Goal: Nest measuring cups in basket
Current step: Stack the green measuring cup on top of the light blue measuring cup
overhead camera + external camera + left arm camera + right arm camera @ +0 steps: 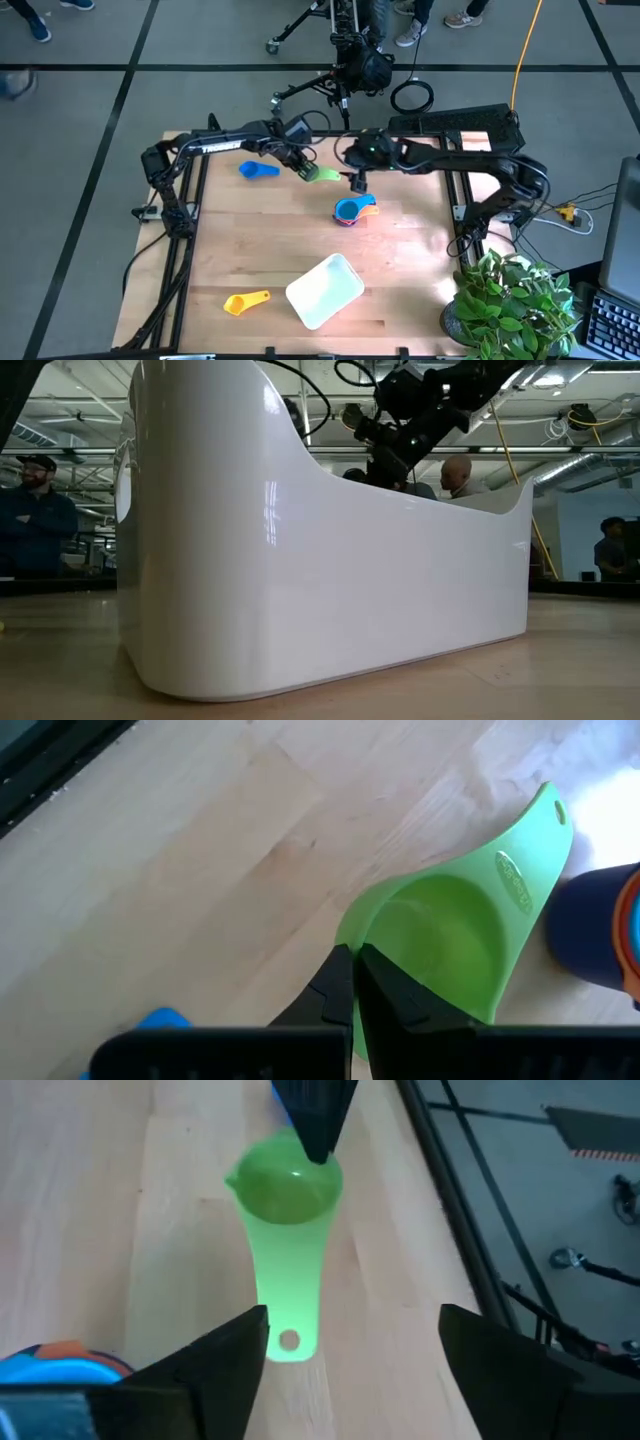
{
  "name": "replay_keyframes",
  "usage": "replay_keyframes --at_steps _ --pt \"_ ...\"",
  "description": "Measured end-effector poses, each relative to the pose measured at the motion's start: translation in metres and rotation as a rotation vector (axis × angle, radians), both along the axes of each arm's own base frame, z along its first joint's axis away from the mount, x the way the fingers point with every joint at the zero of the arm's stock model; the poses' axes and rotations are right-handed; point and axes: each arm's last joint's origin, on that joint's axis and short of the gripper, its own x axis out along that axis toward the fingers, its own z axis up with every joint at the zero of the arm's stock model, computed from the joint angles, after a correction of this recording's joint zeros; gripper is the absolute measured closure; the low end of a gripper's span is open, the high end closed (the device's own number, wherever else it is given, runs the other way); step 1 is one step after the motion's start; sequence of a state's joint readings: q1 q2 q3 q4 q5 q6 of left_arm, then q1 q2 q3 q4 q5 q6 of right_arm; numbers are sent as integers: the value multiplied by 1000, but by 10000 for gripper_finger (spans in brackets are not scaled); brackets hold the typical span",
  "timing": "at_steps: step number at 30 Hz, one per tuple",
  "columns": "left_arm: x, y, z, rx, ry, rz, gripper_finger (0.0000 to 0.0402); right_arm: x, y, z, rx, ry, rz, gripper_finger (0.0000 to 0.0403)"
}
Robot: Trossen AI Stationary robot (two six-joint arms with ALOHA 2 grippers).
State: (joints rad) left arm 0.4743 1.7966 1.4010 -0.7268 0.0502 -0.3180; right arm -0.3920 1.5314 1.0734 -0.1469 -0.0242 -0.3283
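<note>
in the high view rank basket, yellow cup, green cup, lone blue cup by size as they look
1. basket, clearly largest
2. yellow cup and lone blue cup look alike
3. green cup, partly hidden by the left gripper, so unsure

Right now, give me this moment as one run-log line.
left gripper: shut on green cup rim | right gripper: open, at its handle | nested stack: on table | basket: no cups inside

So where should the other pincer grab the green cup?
By its flat handle, probably. The left pincer is shut on the green cup at the bowl's rim, so the handle sticks out free toward the open right pincer. Coming in from the handle's end, one finger on each side, looks easiest.
</note>
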Motion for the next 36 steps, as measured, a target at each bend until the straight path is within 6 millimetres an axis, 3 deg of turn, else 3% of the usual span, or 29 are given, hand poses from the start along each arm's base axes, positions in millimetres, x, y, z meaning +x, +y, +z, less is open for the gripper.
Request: replay_keyframes --at_steps 12,25,29,36 --pt "3 1 1 -2 -33 -3 399 30 -2 -33 30 74 27 85" --pt "6 -5 2 -9 -47 -27 399 36 -6 -44 6 75 15 87" --pt "8 -7 2 -5 -52 -32 399 36 -6 -44 4 84 20 116" --pt "9 -8 2 -2 -54 -34 399 35 -5 -45 0 101 34 209"
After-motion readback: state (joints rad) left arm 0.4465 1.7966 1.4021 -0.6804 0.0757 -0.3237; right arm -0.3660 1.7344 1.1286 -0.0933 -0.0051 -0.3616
